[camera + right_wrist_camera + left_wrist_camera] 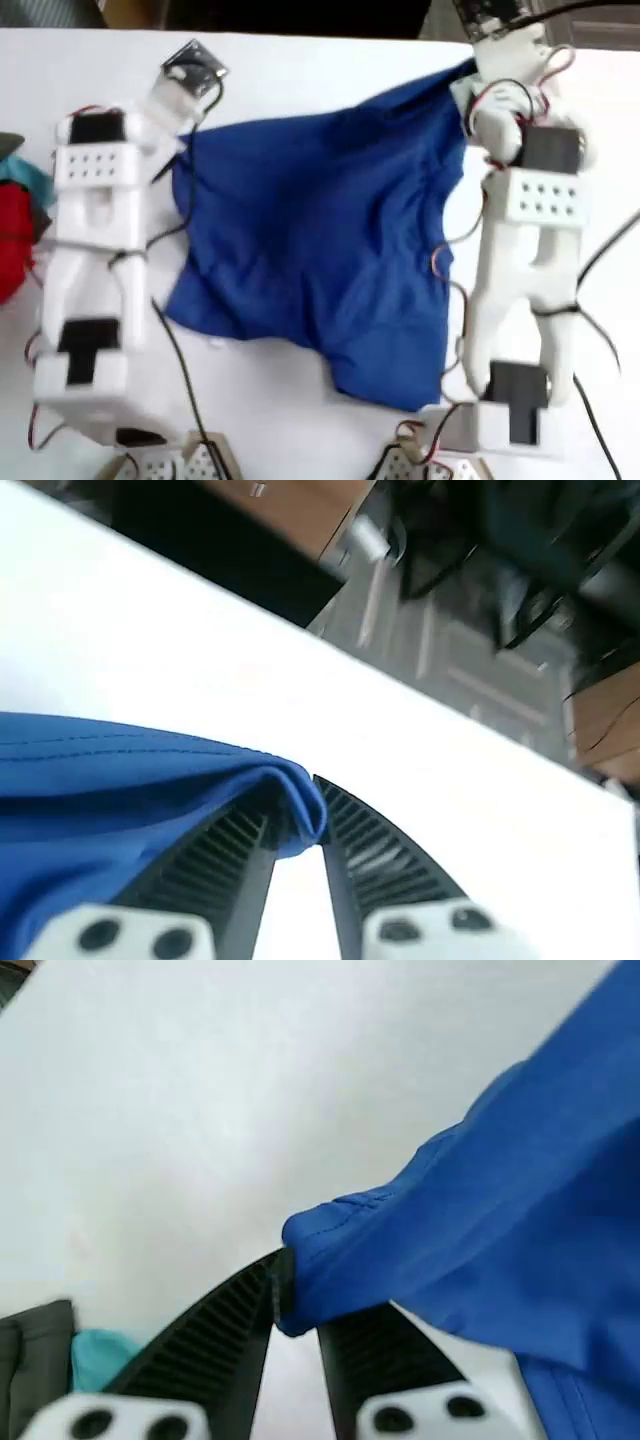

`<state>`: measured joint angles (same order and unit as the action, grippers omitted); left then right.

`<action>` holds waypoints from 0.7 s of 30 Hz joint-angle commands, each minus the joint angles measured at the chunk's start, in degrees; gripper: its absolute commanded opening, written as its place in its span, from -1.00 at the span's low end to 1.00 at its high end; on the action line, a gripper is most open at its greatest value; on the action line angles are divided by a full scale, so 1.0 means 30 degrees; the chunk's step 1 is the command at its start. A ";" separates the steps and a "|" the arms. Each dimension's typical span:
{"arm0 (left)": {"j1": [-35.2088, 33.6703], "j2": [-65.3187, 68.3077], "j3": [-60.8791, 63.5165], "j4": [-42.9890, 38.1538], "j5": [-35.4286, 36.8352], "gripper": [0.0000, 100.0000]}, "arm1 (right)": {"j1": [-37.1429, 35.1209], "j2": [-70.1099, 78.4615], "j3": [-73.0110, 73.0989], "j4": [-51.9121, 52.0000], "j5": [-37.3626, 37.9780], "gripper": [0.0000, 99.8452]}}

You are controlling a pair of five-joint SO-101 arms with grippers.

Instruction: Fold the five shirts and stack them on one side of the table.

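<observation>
blue shirt [310,240]: lying spread on the table [300,60] between both arms
table's left edge: red cloth [12,240] and teal cloth [25,175] sitting bunched
left gripper [300,1310]: fingers pinching the shirt's far-left corner
right gripper [300,830]: fingers pinching the far-right corner

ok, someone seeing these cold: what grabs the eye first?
The blue shirt, lying rumpled across the middle of the white table between the two arms. The left pincer and the right pincer are each shut on a bunched far corner of it. Red cloth and teal cloth sit piled at the table's edge beside the left arm.
</observation>
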<state>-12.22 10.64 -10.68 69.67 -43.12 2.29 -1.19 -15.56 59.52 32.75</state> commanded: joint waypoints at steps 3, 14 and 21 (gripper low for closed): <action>0.0117 0.3311 -0.6168 0.1934 0.0059 -0.95 | -0.0044 0.1656 -0.1582 -0.2330 0.0029 -0.96; 0.0293 0.9553 -1.5165 0.9143 0.0176 -0.95 | -0.0015 0.4147 -0.5304 0.3473 0.0029 -0.96; 0.0000 0.9524 -1.5663 1.0930 0.0176 -0.95 | -0.0249 0.4147 -0.7238 0.9275 0.0059 -0.96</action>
<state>-11.60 41.23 -56.66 100.88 -42.59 2.29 11.56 -33.41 82.37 32.75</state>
